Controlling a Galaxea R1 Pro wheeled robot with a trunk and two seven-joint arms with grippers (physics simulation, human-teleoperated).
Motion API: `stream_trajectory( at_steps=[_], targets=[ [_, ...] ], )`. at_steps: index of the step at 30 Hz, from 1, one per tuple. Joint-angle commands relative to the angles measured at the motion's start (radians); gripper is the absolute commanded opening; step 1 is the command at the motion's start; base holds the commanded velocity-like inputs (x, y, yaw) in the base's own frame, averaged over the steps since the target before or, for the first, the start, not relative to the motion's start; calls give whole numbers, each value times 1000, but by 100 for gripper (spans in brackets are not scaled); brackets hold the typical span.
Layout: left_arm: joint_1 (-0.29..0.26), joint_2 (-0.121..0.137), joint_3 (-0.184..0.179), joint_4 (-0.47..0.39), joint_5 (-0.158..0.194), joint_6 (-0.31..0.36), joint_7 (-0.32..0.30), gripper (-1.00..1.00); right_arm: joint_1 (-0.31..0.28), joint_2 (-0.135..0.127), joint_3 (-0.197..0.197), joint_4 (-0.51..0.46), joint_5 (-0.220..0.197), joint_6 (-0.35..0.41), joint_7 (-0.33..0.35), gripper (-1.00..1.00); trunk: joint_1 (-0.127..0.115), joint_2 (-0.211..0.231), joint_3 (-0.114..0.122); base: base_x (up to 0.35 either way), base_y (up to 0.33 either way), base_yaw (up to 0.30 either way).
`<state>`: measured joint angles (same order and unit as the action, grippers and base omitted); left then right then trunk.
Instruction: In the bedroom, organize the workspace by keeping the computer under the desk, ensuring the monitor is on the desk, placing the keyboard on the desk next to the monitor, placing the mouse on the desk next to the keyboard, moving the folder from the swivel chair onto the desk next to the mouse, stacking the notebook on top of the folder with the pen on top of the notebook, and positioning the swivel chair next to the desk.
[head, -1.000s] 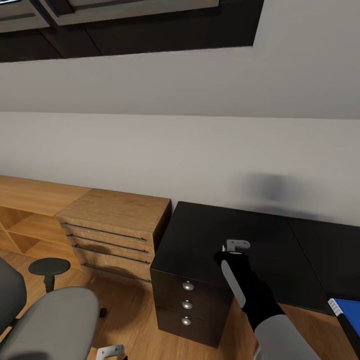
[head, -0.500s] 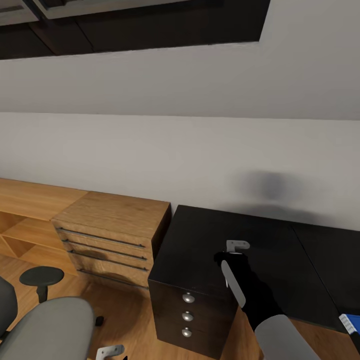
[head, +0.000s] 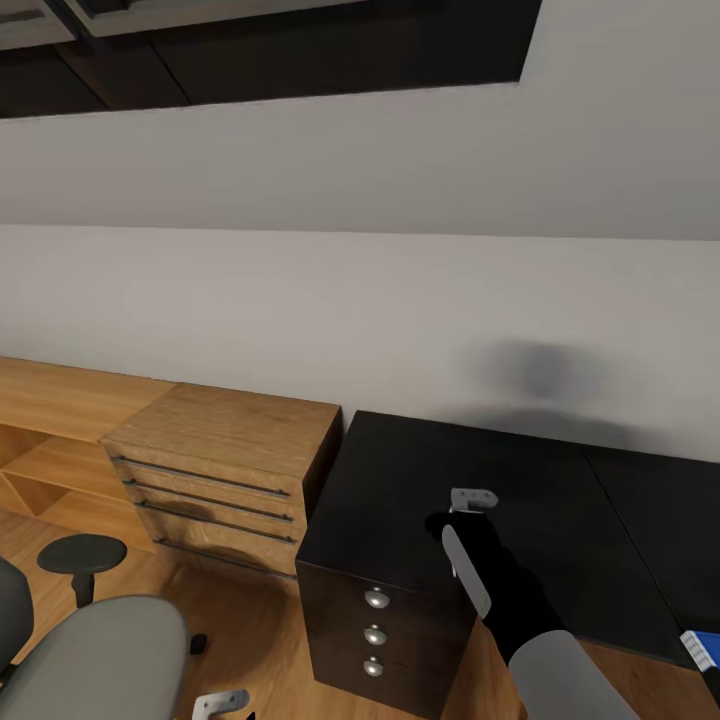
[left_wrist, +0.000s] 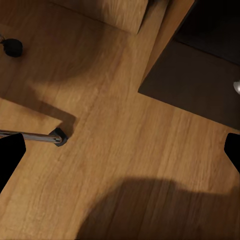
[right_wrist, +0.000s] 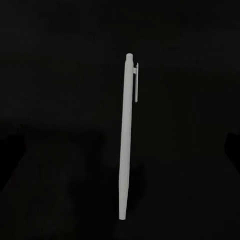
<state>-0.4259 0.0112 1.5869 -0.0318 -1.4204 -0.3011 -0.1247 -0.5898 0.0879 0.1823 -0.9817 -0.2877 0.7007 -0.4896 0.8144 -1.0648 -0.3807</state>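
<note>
A plain pale wall closes the room behind, and in front of it stands the long black desk with three drawers and round silver knobs (head: 420, 470), next to a light wooden drawer cabinet with long bar handles (head: 225, 455) on a wooden plank floor (left_wrist: 125, 150).

In the right wrist view a slim white pen with a clip (right_wrist: 127, 137) lies flat on the black desk top, directly under the camera. Its long axis runs from about 12 o'clock to 6 o'clock in that picture, the clip end at 12 o'clock. The right gripper (head: 470, 500) hangs over the left part of the desk top in the head view, at about 5 o'clock from the picture centre. Its fingers appear only as dark shapes at the two side edges of the wrist picture, so the jaws stand wide apart and hold nothing. In my judgement the pen lies between them and across their closing line, so a straight descent is what the grasp needs.

The left gripper (head: 220, 703) is low beside the grey padded swivel chair with black armrests (head: 95, 655), above the floor; it is spread wide and empty. The right arm is clearly the nearer one.

A corner of the flat bright blue folder (head: 703, 648) shows at 4 o'clock, well apart from the pen.
</note>
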Motion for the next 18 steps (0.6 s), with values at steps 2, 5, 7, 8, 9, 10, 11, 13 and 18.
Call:
stream_trajectory(
  at_steps=[2,5,7,8,9,10,11,13,18],
  targets=[
    [-1,0,8,-2,-5,-1,-7,100,-1,0,3,1,-11,1,-10,100,0,-1,-1,6,0,0],
    [-1,0,8,-2,-5,-1,-8,100,-1,0,3,2,-13,-1,-9,100,0,-1,-1,3,0,0],
    [-1,0,8,-2,-5,-1,-9,100,-1,0,3,2,-14,-2,-9,100,0,-1,-1,2,0,0],
    [-1,1,8,-2,-5,-2,-9,100,-1,0,3,3,-14,-3,-9,100,0,-1,-1,0,0,0],
    [-1,0,8,-2,-5,-2,-10,100,-1,0,3,3,-14,-4,-9,100,0,-1,-1,0,0,0],
    [-1,0,9,-2,-5,-2,-10,100,-1,0,3,3,-14,-4,-9,100,0,-1,-1,0,0,0],
    [-1,0,9,-2,-4,-3,-10,100,-1,0,3,3,-14,-5,-9,100,0,-1,-1,0,0,0],
    [-1,0,9,-2,-4,-3,-10,100,-1,0,3,3,-14,-5,-9,100,0,-1,-1,0,0,0],
    [-1,0,10,-2,-3,-4,-10,100,-1,-1,2,2,-14,-6,-8,100,0,-1,-1,0,0,0]
  ],
)
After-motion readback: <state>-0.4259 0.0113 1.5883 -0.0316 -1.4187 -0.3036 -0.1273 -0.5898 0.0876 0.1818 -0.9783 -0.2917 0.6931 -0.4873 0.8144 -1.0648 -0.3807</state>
